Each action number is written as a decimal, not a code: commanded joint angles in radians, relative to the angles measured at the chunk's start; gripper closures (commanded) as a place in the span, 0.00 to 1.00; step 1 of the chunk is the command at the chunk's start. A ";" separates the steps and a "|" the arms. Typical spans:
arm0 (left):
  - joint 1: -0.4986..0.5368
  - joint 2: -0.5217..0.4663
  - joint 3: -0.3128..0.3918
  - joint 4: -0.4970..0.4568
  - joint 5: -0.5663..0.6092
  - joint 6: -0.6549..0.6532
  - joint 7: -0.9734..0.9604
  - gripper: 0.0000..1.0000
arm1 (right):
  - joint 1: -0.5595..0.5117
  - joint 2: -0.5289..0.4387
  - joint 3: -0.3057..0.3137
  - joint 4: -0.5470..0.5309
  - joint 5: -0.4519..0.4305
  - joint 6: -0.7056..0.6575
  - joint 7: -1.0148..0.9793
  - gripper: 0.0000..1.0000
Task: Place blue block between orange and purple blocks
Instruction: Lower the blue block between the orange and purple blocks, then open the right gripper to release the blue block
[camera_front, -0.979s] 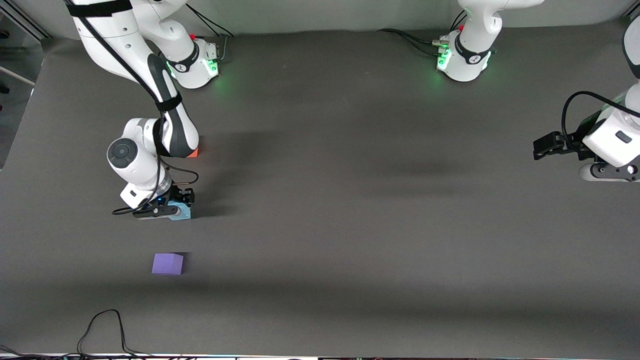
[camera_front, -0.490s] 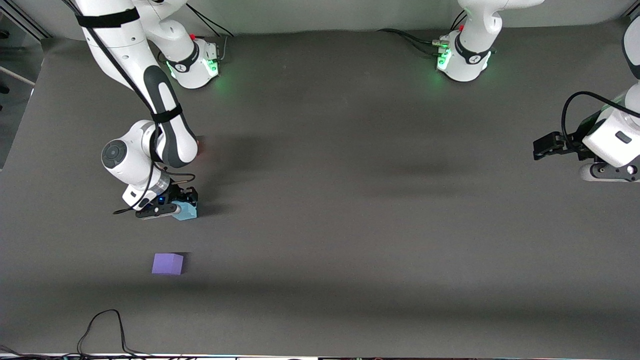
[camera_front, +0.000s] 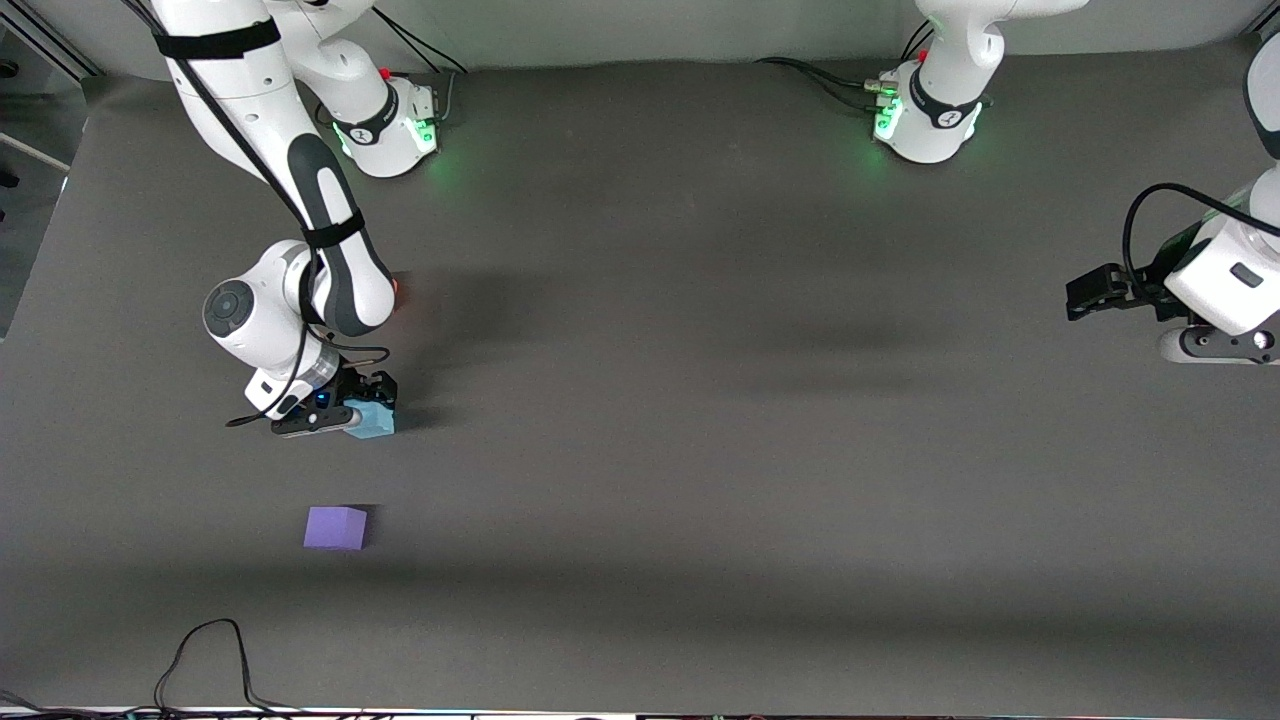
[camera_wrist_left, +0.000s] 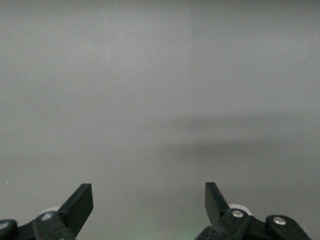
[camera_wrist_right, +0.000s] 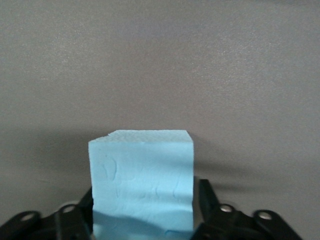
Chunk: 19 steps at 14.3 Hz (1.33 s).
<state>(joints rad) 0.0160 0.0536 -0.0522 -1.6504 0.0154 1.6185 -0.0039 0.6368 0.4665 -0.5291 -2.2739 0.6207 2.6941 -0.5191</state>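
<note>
A: Where is the blue block (camera_front: 374, 419) now?

B: My right jaws (camera_front: 352, 408) are opening around it, one finger on each side, low over the table (camera_front: 700, 450) at the right arm's end. In the right wrist view the blue block (camera_wrist_right: 141, 182) stands straight between my fingers. The purple block (camera_front: 335, 527) lies on the table at about 6 o'clock from it, nearer to the front camera. The orange block (camera_front: 397, 290) is at about 12 o'clock, almost all covered by my right arm; I see only a small edge.

A: What could go wrong?

B: I judge two risks. If I let go while the block is not fully down, it can fall and roll out of the line. Also my arm covers the orange block, so the forearm or elbow could push it when I go up.

A: And the left jaws (camera_wrist_left: 149, 202)?

B: They are wide apart and hold nothing; the left arm waits at its end of the table.

A: Any writing to read?

B: No, I can read no label or brand.
</note>
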 joint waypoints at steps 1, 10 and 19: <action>-0.002 0.005 0.002 0.014 0.001 -0.002 -0.002 0.00 | 0.009 -0.017 -0.015 -0.004 0.034 -0.003 -0.029 0.00; -0.002 0.005 0.002 0.014 0.003 0.000 -0.002 0.00 | 0.180 -0.111 -0.196 0.140 -0.169 -0.291 0.188 0.00; -0.004 0.006 0.002 0.014 0.003 0.000 -0.004 0.00 | 0.205 -0.167 -0.278 0.710 -0.351 -0.996 0.366 0.00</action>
<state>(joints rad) 0.0160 0.0541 -0.0524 -1.6504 0.0154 1.6186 -0.0039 0.8384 0.3173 -0.8044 -1.6582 0.3115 1.7886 -0.1975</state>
